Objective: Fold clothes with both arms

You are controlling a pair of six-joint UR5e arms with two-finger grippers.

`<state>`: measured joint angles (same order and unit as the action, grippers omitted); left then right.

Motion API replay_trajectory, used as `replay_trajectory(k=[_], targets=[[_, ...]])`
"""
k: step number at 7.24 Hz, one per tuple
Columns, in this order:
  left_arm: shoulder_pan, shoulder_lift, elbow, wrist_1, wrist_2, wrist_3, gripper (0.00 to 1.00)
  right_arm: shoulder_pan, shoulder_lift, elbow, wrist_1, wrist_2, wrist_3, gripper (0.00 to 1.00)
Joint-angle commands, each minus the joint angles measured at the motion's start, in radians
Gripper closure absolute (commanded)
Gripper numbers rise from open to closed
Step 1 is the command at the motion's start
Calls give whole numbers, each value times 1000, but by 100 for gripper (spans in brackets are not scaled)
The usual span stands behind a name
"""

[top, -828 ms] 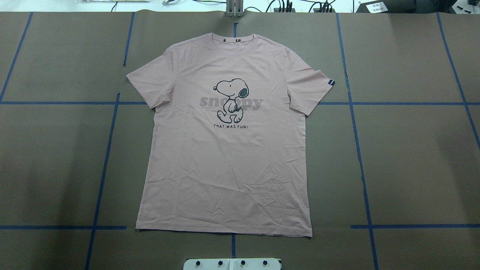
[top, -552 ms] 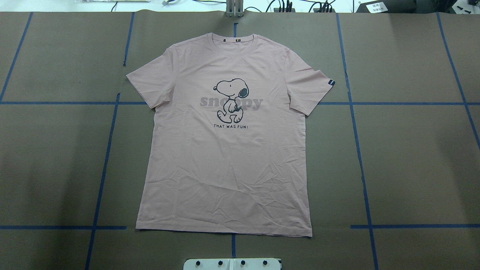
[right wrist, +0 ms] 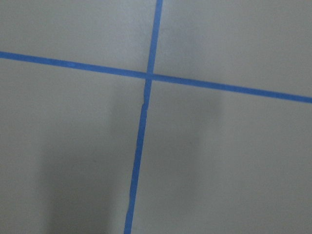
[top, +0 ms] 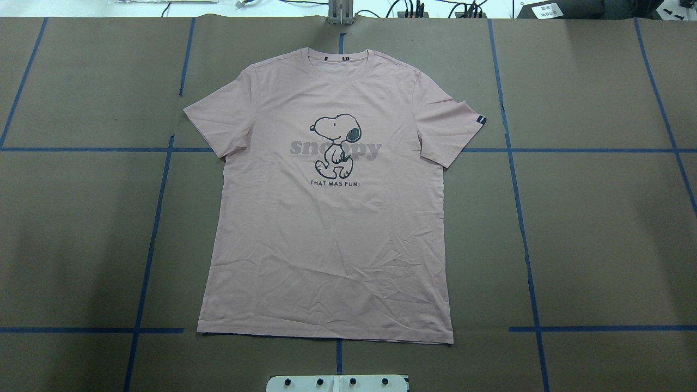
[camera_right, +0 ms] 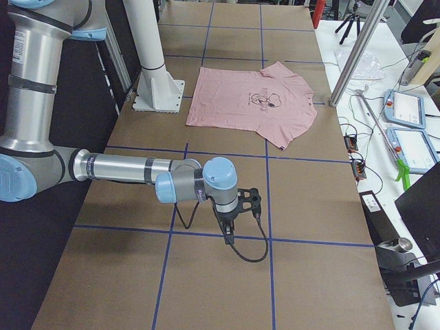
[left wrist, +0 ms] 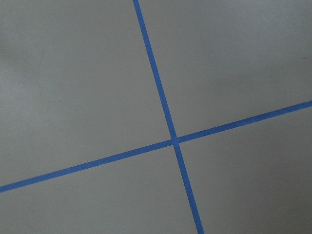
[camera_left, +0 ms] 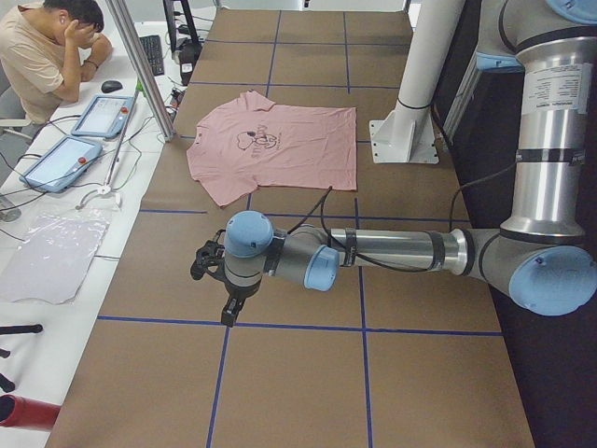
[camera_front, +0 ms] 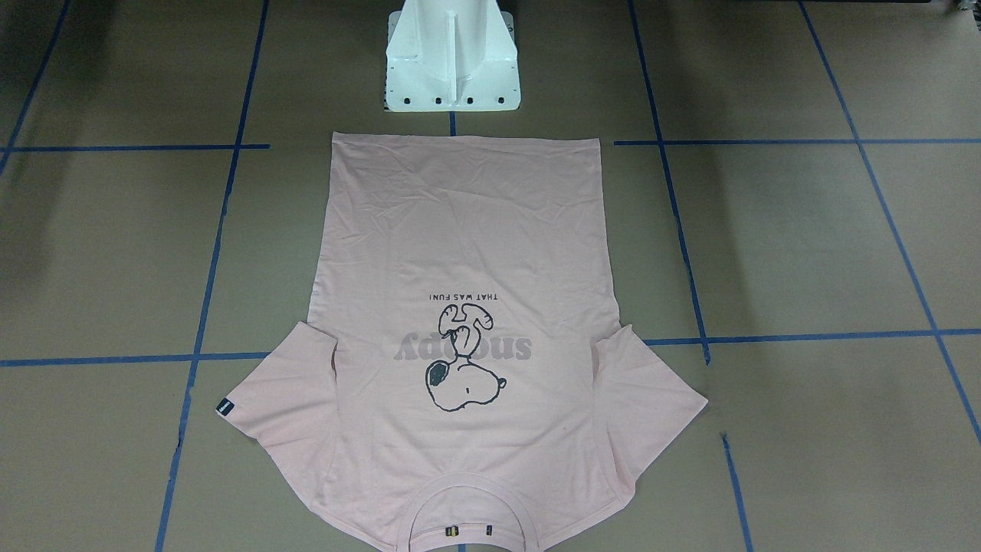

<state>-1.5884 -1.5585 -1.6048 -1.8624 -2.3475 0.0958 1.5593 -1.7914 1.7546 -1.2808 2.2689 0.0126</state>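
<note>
— Where is the T-shirt (top: 332,245)?
— Flat, print up, in the middle of the desk (top: 599,228), collar farthest from the robot.
— The end effectors?
— The left end effector (camera_left: 228,315) and the right end effector (camera_right: 229,238) hang above the desk, well apart from the T-shirt; released or clenched, I cannot tell.

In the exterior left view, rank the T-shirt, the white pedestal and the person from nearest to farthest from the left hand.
1. T-shirt, mid-table beyond the left hand.
2. White pedestal, robot's side.
3. Person, far corner, off the table.
</note>
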Motion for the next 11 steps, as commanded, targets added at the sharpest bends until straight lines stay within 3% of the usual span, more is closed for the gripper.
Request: replay_trajectory(k=[1,3,5,6,8,9,10,11], targets=[[2,-26,6,-108,0,-5,0,-2,123,-97,179,1,15,0],[5,-133,37,-275,68,-8,0,-7,263,-208,181,3,94,0],[10,-277,153,-369,85,-78,0,-31,389,-276,182,49,183,0],[37,-290,163,-423,85,-147,0,-82,436,-276,182,49,241,0],[83,-291,151,-489,85,-261,0,-256,570,-277,185,12,535,0],[125,-288,151,-548,86,-266,0,-371,619,-273,192,-109,669,0],[154,-288,161,-561,89,-265,0,-472,629,-280,268,-253,778,0],[183,-287,160,-563,89,-268,0,-543,642,-300,308,-317,861,0]])
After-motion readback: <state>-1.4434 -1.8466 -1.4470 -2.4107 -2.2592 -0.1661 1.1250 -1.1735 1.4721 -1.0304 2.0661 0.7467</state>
